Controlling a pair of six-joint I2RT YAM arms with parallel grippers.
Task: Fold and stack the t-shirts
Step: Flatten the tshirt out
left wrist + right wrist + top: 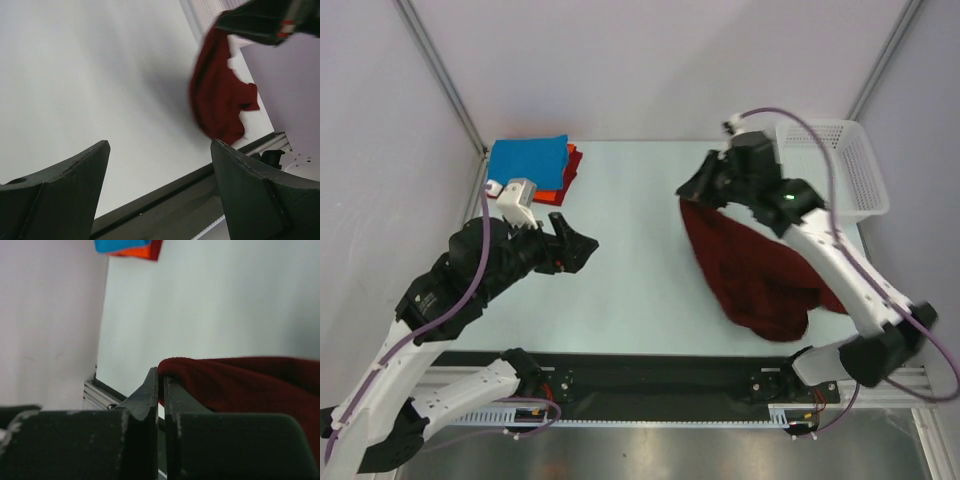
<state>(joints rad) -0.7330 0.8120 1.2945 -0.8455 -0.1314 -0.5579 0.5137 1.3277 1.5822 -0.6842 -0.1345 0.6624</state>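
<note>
- The right gripper (698,192) had its jaws pressed together on an edge of the dark maroon t-shirt (750,270) and held it lifted over the table (630,190); the cloth hung from that 1 pinch and trailed toward the near right, and whether its bunched lower end touched the surface could not be told
- The left gripper (582,243) was spread wide and held nothing, well apart from the maroon cloth and pointed toward it
- The blue t-shirt (528,160) lay folded in the far left corner on top of the orange and red t-shirts (548,195), so 3 of the 4 looked done
- The step in hand seemed to be laying the maroon shirt out flat; with only 1 grip it hung crumpled, so the left gripper would do best to take a 2nd point on the same edge, away from the first
- Both grips should then draw apart until that edge is taut, and lower slowly so the cloth drapes out flat
- The pinch sat close to the cloth's edge, so a quick pull could slip it; the white mesh basket (845,165) stood just beside the right arm and needed clearance
</note>
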